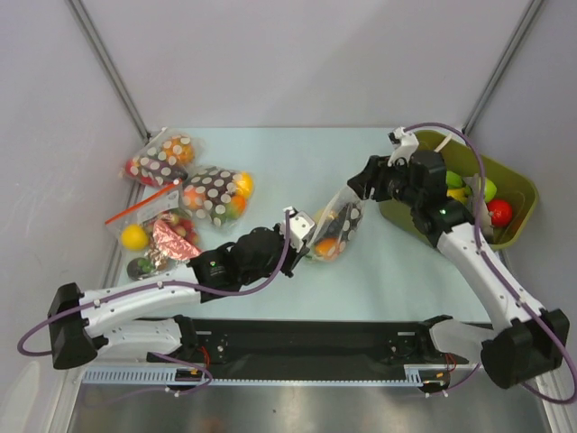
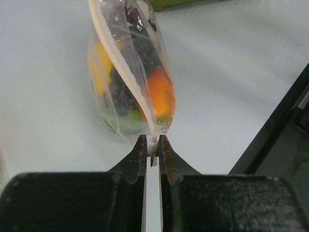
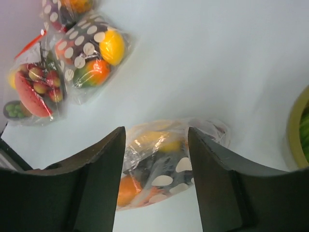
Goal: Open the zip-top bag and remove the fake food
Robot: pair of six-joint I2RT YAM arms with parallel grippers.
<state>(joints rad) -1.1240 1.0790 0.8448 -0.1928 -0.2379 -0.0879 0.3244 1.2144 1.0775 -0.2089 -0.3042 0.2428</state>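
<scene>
Clear bag (image 2: 135,82), mid-frame, is pinched at its edge by the left claw (image 2: 152,150) as an anchor, with the right claw (image 3: 155,133) gaping wide above.

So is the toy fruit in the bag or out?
In. The fake food shows through the zip-top bag, which the left gripper pinches.

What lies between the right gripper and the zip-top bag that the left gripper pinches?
Nothing. In the right wrist view the open right gripper faces the zip-top bag directly, with no object in the gap.
</scene>
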